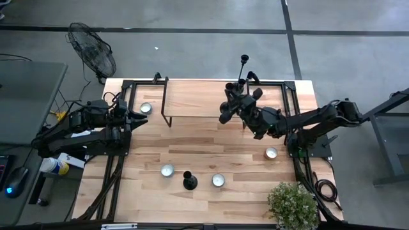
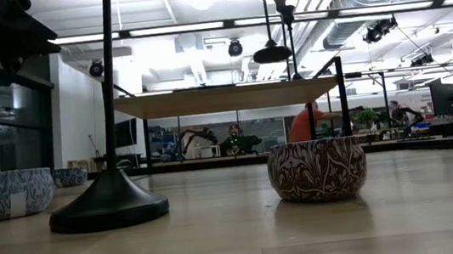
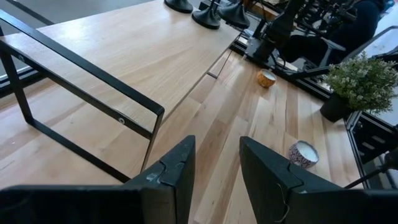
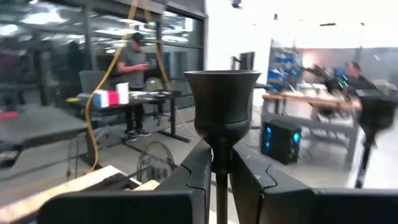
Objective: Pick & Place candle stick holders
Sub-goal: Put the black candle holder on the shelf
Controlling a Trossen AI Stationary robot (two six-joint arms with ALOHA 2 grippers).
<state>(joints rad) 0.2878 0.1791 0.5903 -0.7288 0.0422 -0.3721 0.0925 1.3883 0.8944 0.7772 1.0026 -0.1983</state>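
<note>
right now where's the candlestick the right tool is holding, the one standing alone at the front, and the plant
held candlestick (image 4: 222, 115): right wrist view, on its top cup above the fingers
lone candlestick (image 1: 189, 181): high view, on its round base
plant (image 1: 293, 204): high view, on the foliage

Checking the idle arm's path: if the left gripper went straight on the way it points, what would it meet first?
Probably bare wooden tabletop just beside the black-framed wooden riser shelf; the left gripper angles downward. Depth is uncertain.
</note>
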